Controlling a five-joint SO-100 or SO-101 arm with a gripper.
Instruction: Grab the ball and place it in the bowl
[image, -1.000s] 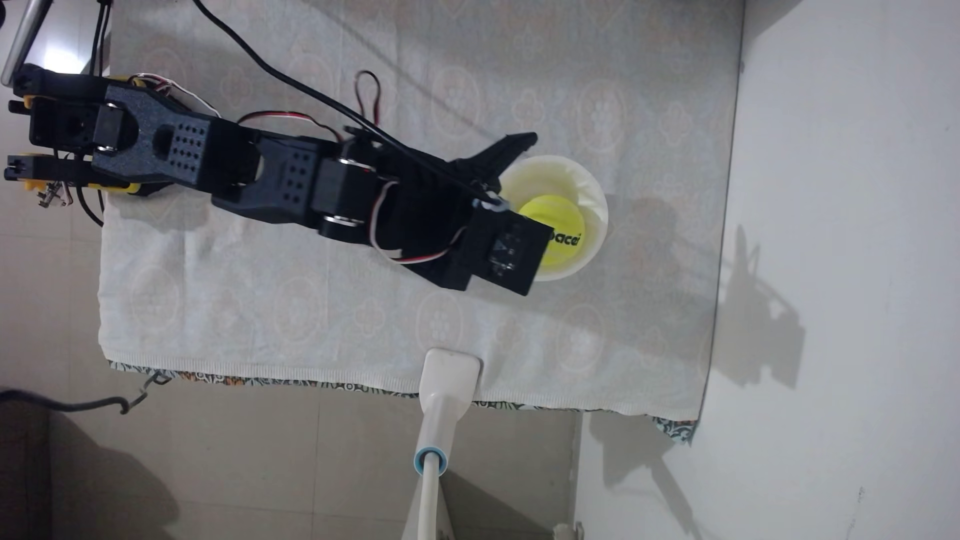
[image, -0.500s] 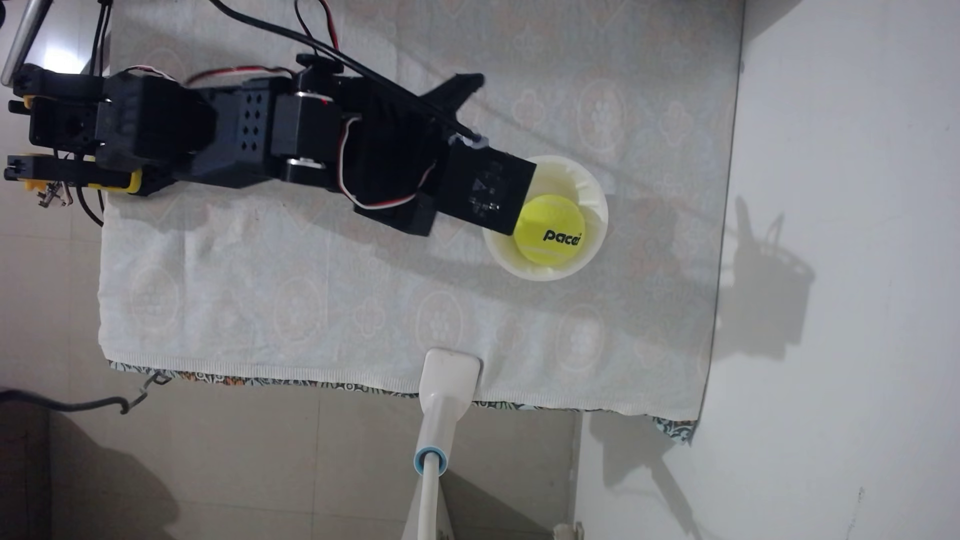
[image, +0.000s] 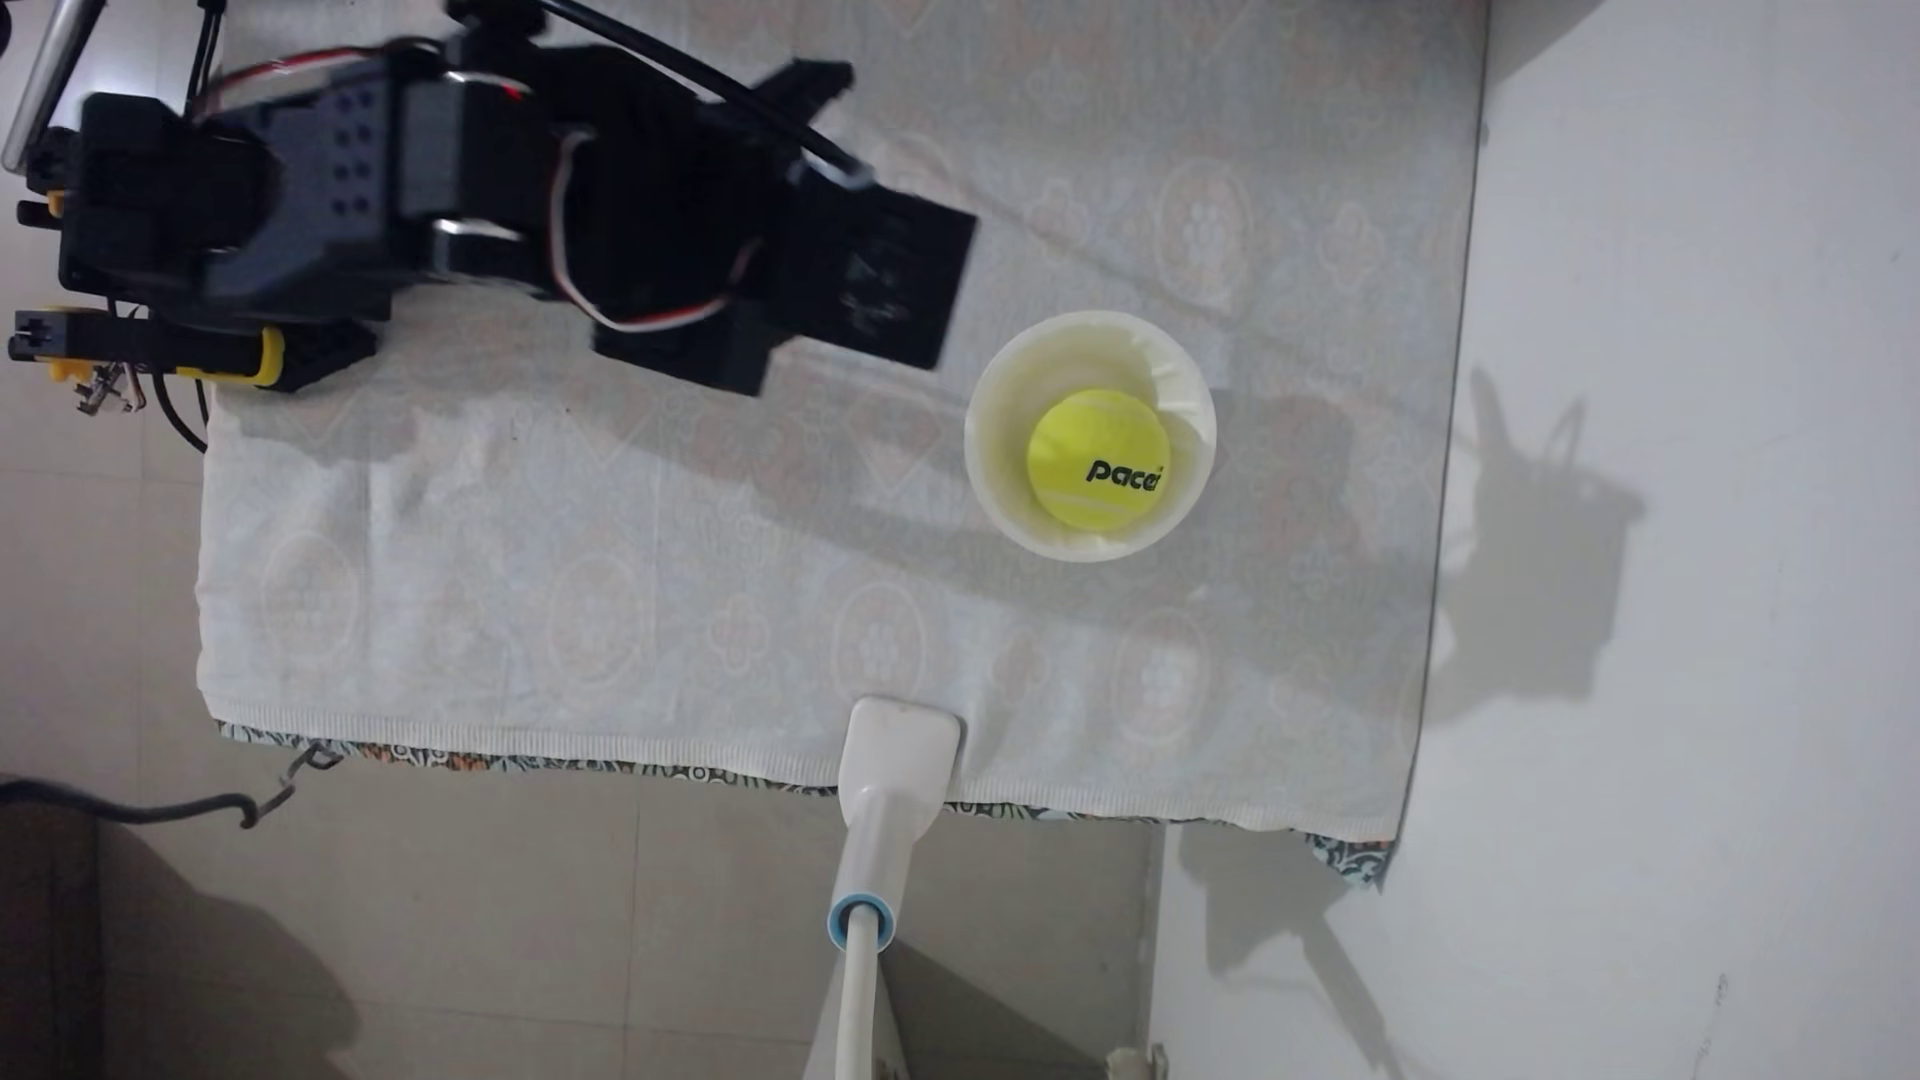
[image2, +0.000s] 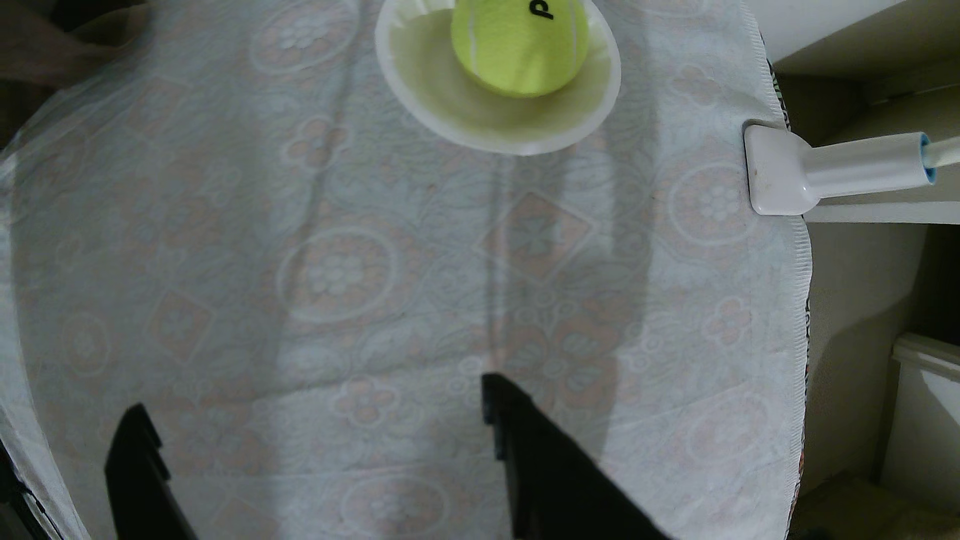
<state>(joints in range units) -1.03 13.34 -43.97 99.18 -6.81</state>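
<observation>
Black two-finger gripper (image2: 311, 410) hangs with its fingers spread wide and nothing between them, above the pale flower-patterned tablecloth (image2: 337, 270). Farther off, well apart from it, the bright yellow-green fuzzy tennis ball (image2: 519, 49) sits inside the round white bowl (image2: 498, 132).

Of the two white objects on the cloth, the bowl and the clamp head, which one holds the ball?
The bowl, round and fluted, holds the ball; the clamp head sits at the cloth's edge.
</observation>
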